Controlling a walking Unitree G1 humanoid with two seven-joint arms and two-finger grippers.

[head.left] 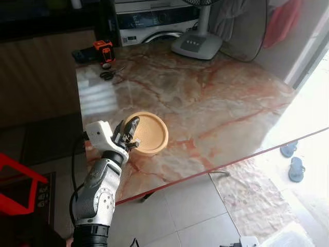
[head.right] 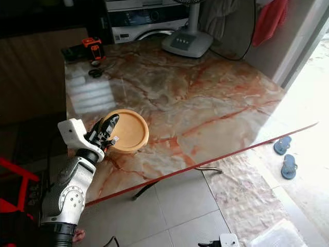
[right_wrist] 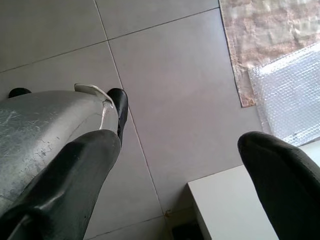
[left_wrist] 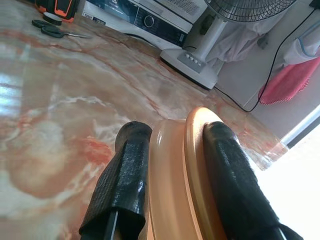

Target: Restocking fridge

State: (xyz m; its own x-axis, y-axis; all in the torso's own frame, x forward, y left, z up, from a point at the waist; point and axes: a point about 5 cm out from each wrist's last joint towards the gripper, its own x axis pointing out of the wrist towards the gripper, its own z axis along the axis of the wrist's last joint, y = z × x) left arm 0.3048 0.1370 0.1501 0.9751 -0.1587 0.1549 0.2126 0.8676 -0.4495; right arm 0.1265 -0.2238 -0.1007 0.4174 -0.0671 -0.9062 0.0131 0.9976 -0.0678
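Observation:
A round tan dish [head.left: 150, 133] with a raised rim is held tilted above the front left corner of the marble table [head.left: 221, 98]. My left gripper [head.left: 131, 131] reaches it from the table's left edge and is shut on its near rim. In the left wrist view the dish's rim [left_wrist: 172, 170] stands between the two black fingers [left_wrist: 125, 175], one on the inner side and one on the outer. My right gripper [right_wrist: 180, 150] hangs open over the grey floor tiles, holding nothing.
A fan base [head.left: 198, 45], scissors [head.left: 108, 74] and an orange-black tool [head.left: 104, 50] lie at the table's far end, with a washing machine [head.left: 154, 20] behind. Blue sandals [head.left: 293, 159] lie on the floor at right. A red frame [head.left: 15, 185] stands at left.

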